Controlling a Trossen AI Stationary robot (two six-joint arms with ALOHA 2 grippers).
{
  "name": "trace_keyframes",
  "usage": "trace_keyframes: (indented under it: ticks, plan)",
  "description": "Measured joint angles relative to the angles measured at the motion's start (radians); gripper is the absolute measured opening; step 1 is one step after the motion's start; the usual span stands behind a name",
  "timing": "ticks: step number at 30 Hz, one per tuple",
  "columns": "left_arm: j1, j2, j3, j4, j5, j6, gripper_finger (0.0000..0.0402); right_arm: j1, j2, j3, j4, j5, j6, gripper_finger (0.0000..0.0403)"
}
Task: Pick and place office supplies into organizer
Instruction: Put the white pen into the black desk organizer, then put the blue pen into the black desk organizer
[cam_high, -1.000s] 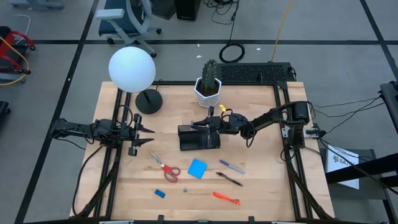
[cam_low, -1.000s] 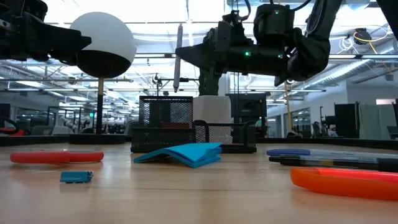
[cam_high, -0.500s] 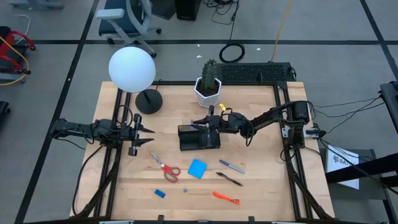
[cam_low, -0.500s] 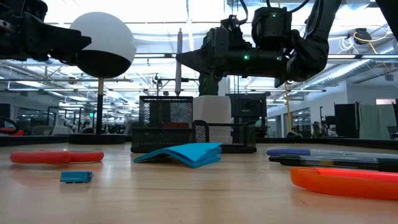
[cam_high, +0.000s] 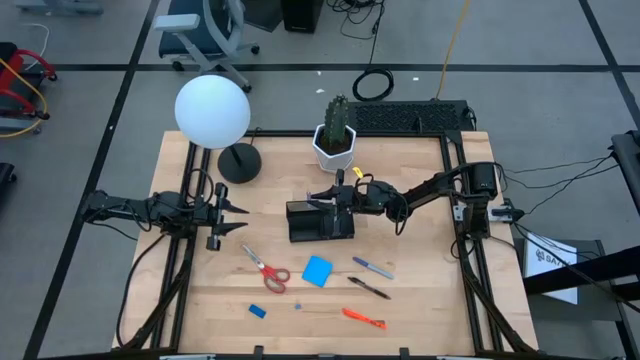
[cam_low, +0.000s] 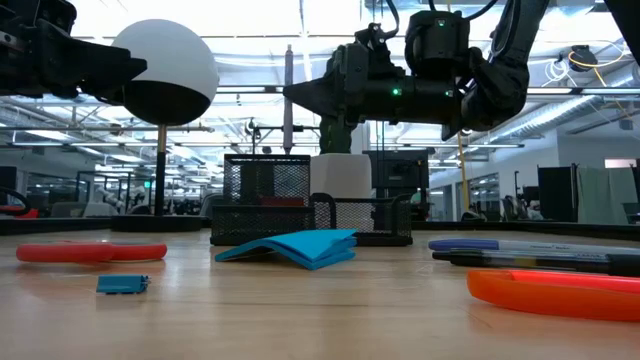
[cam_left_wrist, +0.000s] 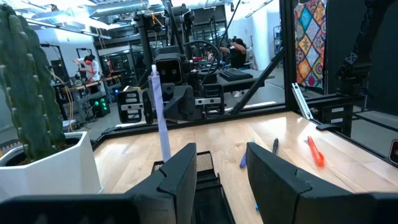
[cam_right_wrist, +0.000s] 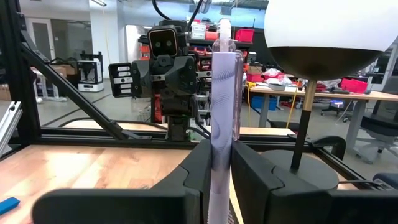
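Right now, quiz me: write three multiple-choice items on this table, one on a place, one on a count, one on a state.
1. Where is the marker that the right gripper holds?
A. flat beside the scissors
B. upright above the organizer's tall basket
C. inside the cactus pot

2. How many blue things lie loose on the table near the scissors?
A. none
B. two
C. five

3. How are the left gripper's fingers?
A. apart, holding nothing
C. closed on a pen
B. closed on the scissors

Answers: 1 B, the low view shows it standing over the organizer. 2 B, the pad and the small block. 3 A, the left wrist view shows a bare gap.
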Motion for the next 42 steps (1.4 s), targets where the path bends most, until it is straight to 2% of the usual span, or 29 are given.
trace_keyframes:
  ticks: [26, 35, 38, 42]
  plan:
    - [0.0, 0.0, 0.0, 0.0, 0.0, 0.0, 0.0145, 0.0, 0.0, 0.0, -0.003, 0.0, 0.007, 0.0098]
    - [0.0, 0.0, 0.0, 0.0, 0.0, 0.0, 0.0145, 0.002, -0.009, 0.0, -0.01, -0.004, 0.014, 0.0097]
    - [0.0, 0.0, 0.0, 0.0, 0.0, 0.0, 0.0145, 0.007, -0.037, 0.0, -0.042, -0.003, 0.029, 0.0094]
    - [0.0, 0.0, 0.0, 0.0, 0.0, 0.0, 0.0145, 0.014, -0.104, 0.0, -0.179, -0.003, 0.03, 0.0094]
